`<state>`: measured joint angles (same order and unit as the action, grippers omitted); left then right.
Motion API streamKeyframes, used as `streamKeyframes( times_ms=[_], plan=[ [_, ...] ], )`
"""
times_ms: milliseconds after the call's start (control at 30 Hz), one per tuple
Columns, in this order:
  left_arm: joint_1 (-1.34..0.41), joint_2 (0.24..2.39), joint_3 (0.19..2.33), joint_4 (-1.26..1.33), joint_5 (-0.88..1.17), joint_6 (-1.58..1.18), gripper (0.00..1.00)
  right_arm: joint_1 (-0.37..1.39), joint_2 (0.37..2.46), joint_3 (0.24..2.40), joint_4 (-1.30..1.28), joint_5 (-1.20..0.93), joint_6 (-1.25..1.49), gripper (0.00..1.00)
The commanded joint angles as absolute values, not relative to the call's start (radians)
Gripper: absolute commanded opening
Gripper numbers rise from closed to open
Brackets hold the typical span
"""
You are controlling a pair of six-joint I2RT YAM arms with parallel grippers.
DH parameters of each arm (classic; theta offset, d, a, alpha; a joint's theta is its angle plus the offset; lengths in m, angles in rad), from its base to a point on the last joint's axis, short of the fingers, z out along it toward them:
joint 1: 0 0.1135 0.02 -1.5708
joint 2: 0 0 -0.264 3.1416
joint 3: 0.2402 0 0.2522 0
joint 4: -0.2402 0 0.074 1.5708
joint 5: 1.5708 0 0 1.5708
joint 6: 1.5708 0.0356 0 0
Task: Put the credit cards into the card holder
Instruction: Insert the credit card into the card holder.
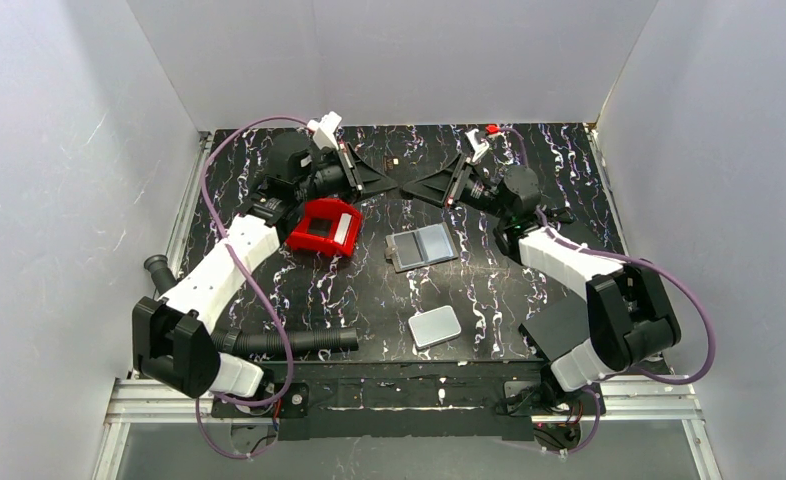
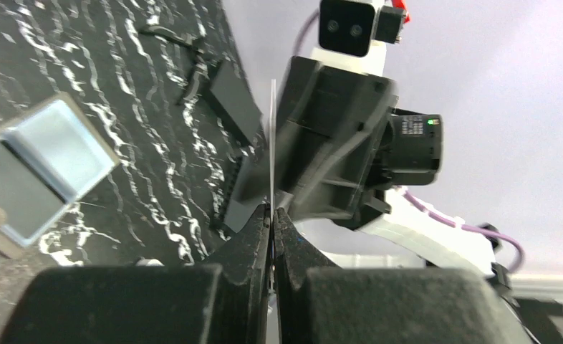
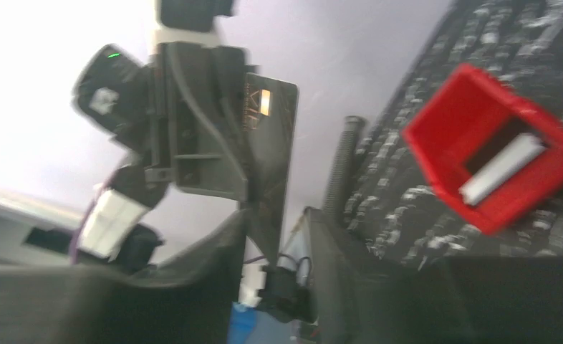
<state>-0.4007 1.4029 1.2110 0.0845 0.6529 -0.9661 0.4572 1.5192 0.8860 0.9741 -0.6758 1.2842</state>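
My left gripper [image 1: 387, 184] is shut on a thin credit card. In the left wrist view the card [image 2: 272, 136] shows edge-on as a white line rising from the closed fingertips [image 2: 261, 222]. In the right wrist view the card [image 3: 270, 136] shows a dark face with a gold chip. It stands between the spread fingers of my right gripper [image 3: 277, 213], which is open around its lower edge. The two grippers meet tip to tip above the far middle of the table. The card holder [image 1: 421, 247] lies open and flat mid-table, grey with two pale panels. It also shows in the left wrist view [image 2: 42, 165].
A red open tray [image 1: 324, 227] holding a white card [image 3: 501, 168] sits left of the holder. A white rounded slab [image 1: 435, 326] lies near the front. A black flat sheet [image 1: 559, 322] lies at the front right. A corrugated hose [image 1: 289, 342] runs along the front left.
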Motion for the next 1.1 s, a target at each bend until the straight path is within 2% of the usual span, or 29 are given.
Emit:
streamKeyframes(
  times_ms=[0, 133, 233, 333, 467, 600, 700, 1067],
  plan=[
    [-0.418, 1.396, 1.246, -0.052, 0.496, -0.836, 0.0, 0.353, 1.433, 0.942, 0.49, -0.666, 0.952, 0.65],
    [-0.463, 1.408, 1.21, -0.128, 0.391, -0.782, 0.0, 0.245, 1.461, 0.988, 0.113, -0.631, 0.67, 0.78],
    [-0.514, 1.441, 1.173, -0.125, 0.335, -0.802, 0.0, 0.217, 1.524, 0.995, -0.028, -0.62, 0.547, 0.79],
    [-0.568, 1.5, 1.169, -0.126, 0.274, -0.81, 0.0, 0.21, 1.592, 0.978, -0.037, -0.621, 0.5, 0.78],
    [-0.617, 1.598, 1.175, -0.139, 0.202, -0.848, 0.0, 0.21, 1.655, 0.94, 0.055, -0.629, 0.504, 0.69],
    [-0.634, 1.677, 1.176, -0.121, 0.195, -0.895, 0.0, 0.212, 1.682, 0.905, 0.122, -0.615, 0.5, 0.63],
    [-0.634, 1.719, 1.179, -0.117, 0.184, -0.907, 0.0, 0.212, 1.73, 0.902, 0.132, -0.614, 0.486, 0.53],
    [-0.633, 1.839, 1.211, -0.079, 0.181, -0.931, 0.0, 0.218, 1.821, 0.912, 0.218, -0.608, 0.475, 0.33]
  ],
)
